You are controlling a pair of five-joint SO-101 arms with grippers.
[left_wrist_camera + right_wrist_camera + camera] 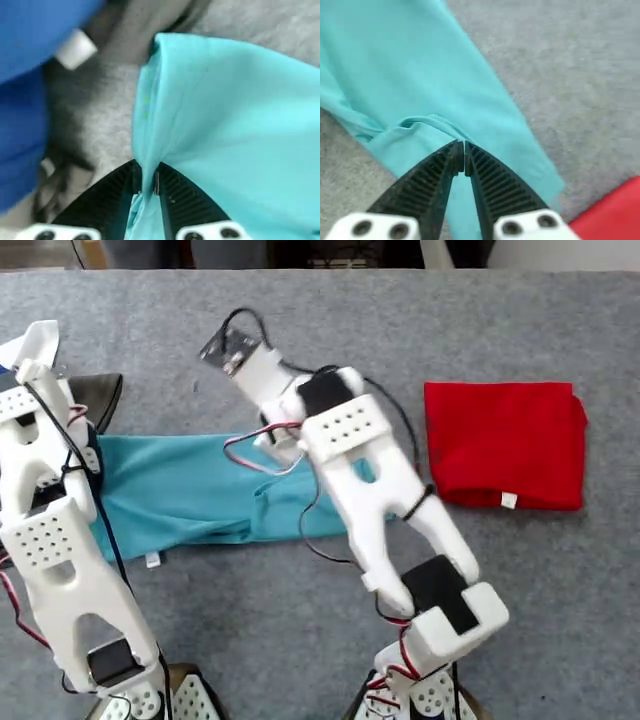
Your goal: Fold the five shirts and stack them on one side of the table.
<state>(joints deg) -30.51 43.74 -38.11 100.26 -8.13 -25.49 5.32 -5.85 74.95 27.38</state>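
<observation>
Grey felt tabletop: closest to the arm bases, a teal shirt (200,495) lies as a long band running left to right. The left gripper (145,182) pinches its left end, and the right gripper (464,155) hovers empty over its right half. That grip likely suits folding end over end. A folded red shirt (505,445) sits farther right, and blue cloth (30,35) lies beyond the left end.

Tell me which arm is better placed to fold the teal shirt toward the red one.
Probably left: the left gripper pinches the teal shirt at the end farthest from the red shirt; the right gripper holds nothing.
</observation>
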